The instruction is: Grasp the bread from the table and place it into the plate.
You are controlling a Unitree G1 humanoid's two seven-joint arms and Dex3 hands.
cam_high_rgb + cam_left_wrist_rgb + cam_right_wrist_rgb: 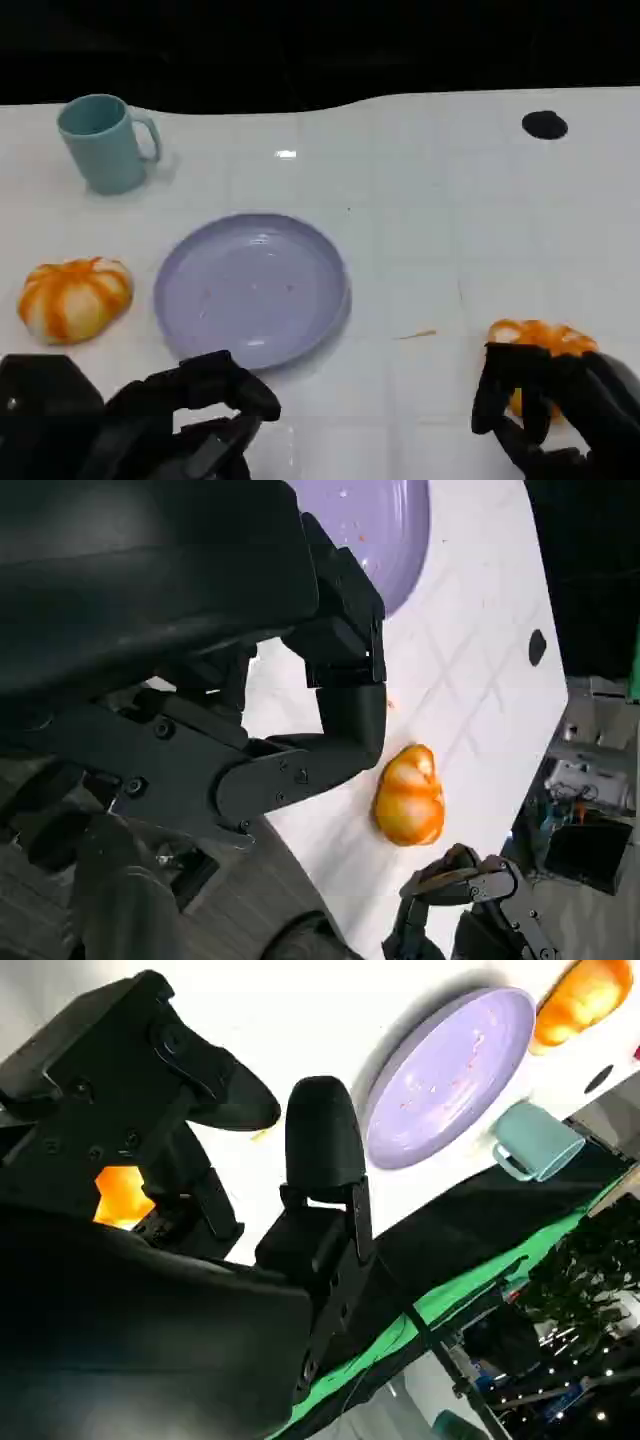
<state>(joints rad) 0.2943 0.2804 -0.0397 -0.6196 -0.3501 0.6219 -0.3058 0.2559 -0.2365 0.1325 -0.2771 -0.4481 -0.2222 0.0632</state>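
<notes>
White tiled table (450,200) is carrying everything. Round lilac plastic plate (252,288) is sitting centre, empty, waiting as the drop target. Right hand (545,405) is reaching over 1 orange-and-white striped bread roll (545,338) near the table's front edge, fingers clear of it, nearly closed on nothing. Left hand (190,420) is hovering slack, grasping nothing, fingers loosely curled. A 2nd striped roll (75,298) is lying left of the plate. Teal ceramic mug (105,142) is standing behind.
</notes>
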